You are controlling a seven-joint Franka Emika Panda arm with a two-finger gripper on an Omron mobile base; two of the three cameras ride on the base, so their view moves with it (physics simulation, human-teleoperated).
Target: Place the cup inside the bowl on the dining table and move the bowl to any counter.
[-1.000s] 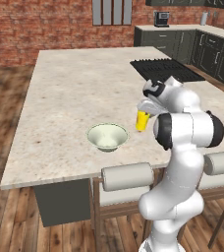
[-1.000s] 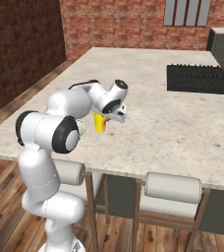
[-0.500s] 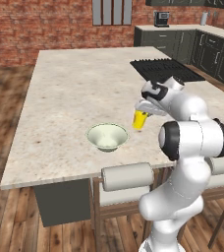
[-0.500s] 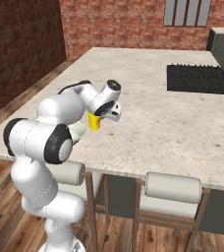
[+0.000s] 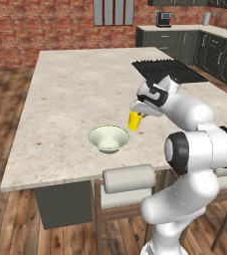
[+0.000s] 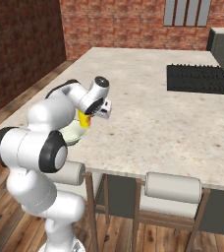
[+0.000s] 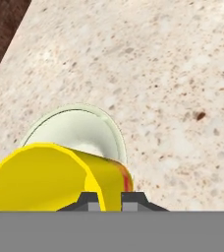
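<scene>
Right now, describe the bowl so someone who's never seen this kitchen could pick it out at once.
Find the big beige speckled dining table with the black cooktop set into it. Near its front edge, above the padded stools, sits the bowl. It is pale green-white, round and wide-rimmed, much broader than the small yellow cup hanging in the pincer beside it.

Yellow cup (image 7: 45, 177) sits large at the bottom of the hand view, clamped between the 2 dark fingertips (image 7: 90, 203) of the gripper (image 7: 104, 203). Cup mouth faces the camera, wall pinched at its right side. Past it, pale bowl (image 7: 77, 130), partly covered by the cup. Bowl rests on speckled dining table (image 7: 173, 74).
</scene>
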